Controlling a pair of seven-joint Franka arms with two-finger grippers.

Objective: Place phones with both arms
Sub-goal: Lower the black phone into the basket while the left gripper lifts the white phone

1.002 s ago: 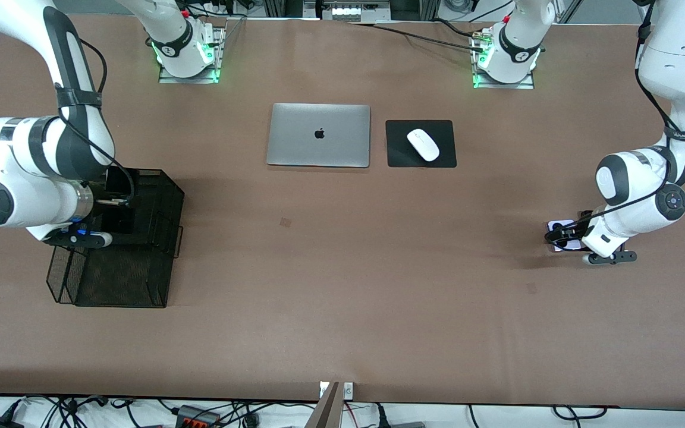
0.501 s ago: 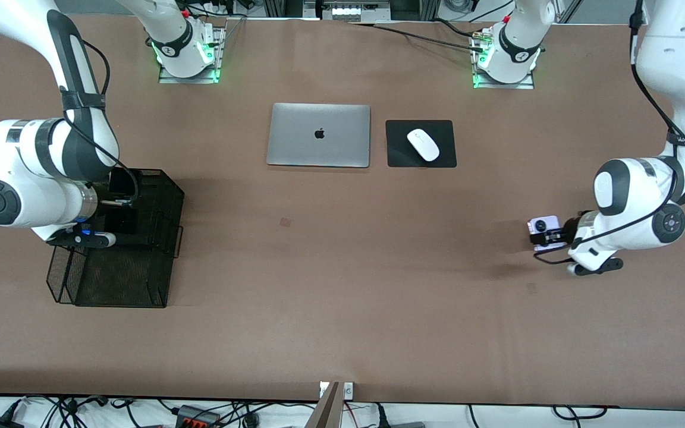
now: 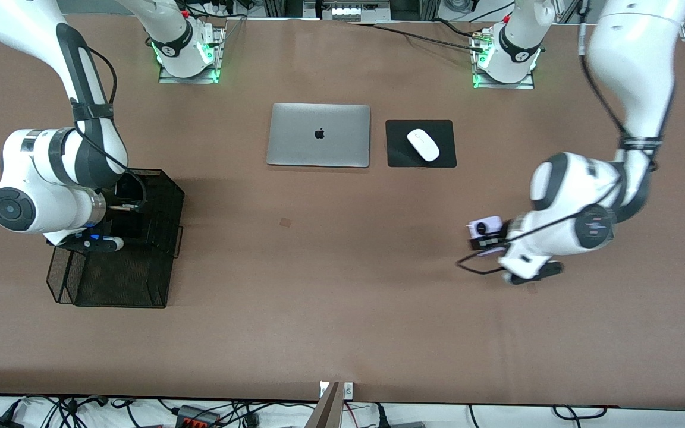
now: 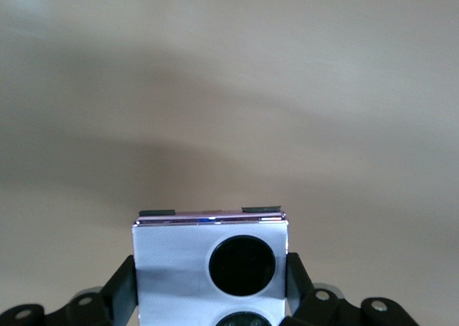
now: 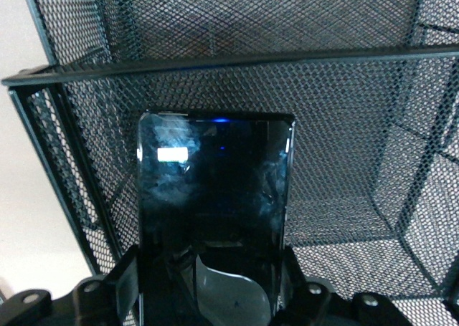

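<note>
Meanwhile left gripper (image 3: 478,236) pinches lilac-white phone (image 3: 484,226) over table (image 3: 342,285); right gripper (image 5: 208,297) seemingly clamps black phone (image 5: 214,197) at mesh rack (image 3: 140,261).

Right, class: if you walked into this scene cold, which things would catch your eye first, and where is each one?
First, the left gripper, over bare table toward the left arm's end, holds a lilac-white phone with black circles. Next, the right gripper holds a black phone at the black mesh rack toward the right arm's end. Between the arm bases lie a closed silver laptop and a white mouse on its black pad.
</note>
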